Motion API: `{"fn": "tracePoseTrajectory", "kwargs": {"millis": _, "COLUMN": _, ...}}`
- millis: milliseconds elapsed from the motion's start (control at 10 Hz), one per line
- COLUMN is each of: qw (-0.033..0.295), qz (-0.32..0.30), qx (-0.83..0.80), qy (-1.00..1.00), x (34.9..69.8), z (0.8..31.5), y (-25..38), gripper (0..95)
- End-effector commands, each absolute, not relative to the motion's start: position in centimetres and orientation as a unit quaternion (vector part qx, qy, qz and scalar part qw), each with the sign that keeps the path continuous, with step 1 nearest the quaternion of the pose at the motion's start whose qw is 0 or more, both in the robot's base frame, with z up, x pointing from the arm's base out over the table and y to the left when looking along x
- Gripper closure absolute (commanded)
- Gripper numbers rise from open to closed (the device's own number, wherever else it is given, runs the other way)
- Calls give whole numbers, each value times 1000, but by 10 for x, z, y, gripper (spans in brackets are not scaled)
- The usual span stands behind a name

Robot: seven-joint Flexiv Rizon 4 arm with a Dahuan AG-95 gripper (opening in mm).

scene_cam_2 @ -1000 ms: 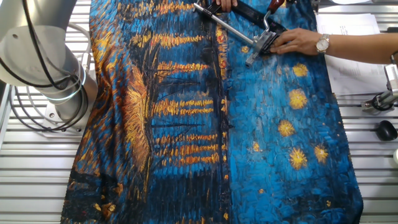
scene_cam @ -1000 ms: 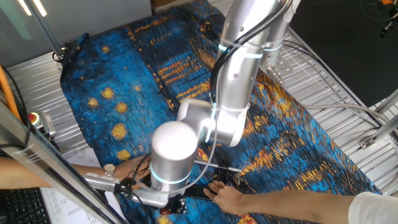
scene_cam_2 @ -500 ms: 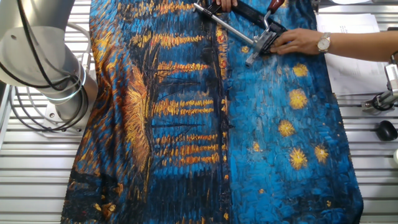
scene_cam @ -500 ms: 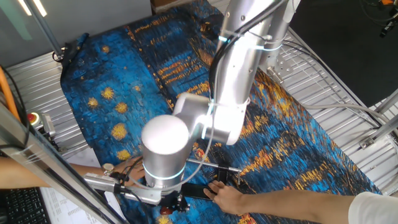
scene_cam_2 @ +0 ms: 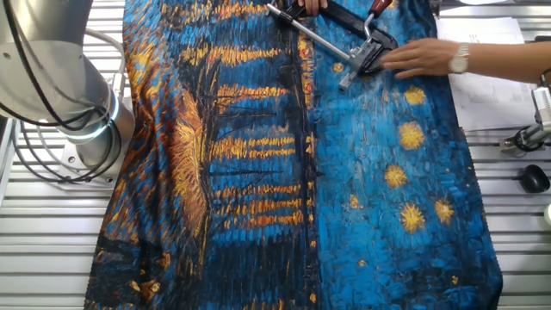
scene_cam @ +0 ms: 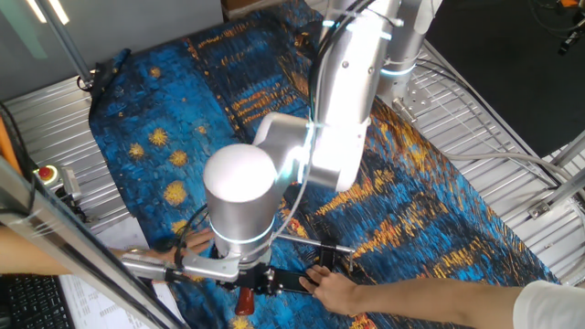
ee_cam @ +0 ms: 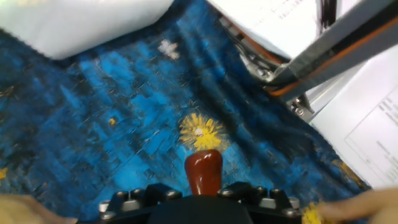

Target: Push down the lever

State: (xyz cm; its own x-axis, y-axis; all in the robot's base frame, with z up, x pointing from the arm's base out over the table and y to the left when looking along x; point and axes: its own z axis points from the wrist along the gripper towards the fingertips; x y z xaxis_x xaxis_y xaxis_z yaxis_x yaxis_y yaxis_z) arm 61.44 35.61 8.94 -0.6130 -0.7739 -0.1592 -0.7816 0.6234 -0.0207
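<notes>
Since a second ago the arm has swung its wrist higher and toward 11 o'clock in one fixed view, and the person's hand (scene_cam_2: 428, 57) by the clamp has slid a little away along the cloth (scene_cam_2: 284, 172).

Now the end effector (scene_cam: 254, 279) hangs right over the lever's knob (ee_cam: 203, 170). From the hand view the reddish-brown knob stands upright at 6 o'clock, just ahead of the dark end-effector body, which fills the bottom edge. The fingers themselves show on both sides of the knob, but I cannot tell whether anything is touching the knob yet. In the other fixed view the lever (scene_cam_2: 376, 10) sits at the 1 o'clock corner of the surface, hinged to its bracket (scene_cam_2: 360, 60), with the long rod (scene_cam_2: 306, 28) running off toward 11 o'clock.

To my eye the press has not begun; the knob looks raised. The good way, I'd say, is to come down squarely on the top of the knob and follow its arc around the hinge instead of driving straight, or the round knob may slip out sideways. Two hands (scene_cam: 334, 288) steady the clamp close by, so a slow, controlled push seems wise.
</notes>
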Motion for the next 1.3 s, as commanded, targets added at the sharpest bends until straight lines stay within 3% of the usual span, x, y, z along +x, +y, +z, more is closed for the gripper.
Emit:
{"fn": "tracePoseTrajectory", "kwargs": {"millis": 100, "qw": 80, "qz": 34, "qx": -441, "qy": 893, "x": 605, "z": 111, "y": 352, "gripper": 190}}
{"fn": "tracePoseTrajectory", "kwargs": {"millis": 300, "qw": 73, "qz": 32, "qx": -439, "qy": 895, "x": 607, "z": 111, "y": 352, "gripper": 190}}
{"fn": "tracePoseTrajectory", "kwargs": {"millis": 400, "qw": 53, "qz": 29, "qx": -441, "qy": 895, "x": 605, "z": 110, "y": 352, "gripper": 190}}
{"fn": "tracePoseTrajectory", "kwargs": {"millis": 1300, "qw": 56, "qz": 37, "qx": -432, "qy": 900, "x": 593, "z": 104, "y": 351, "gripper": 190}}
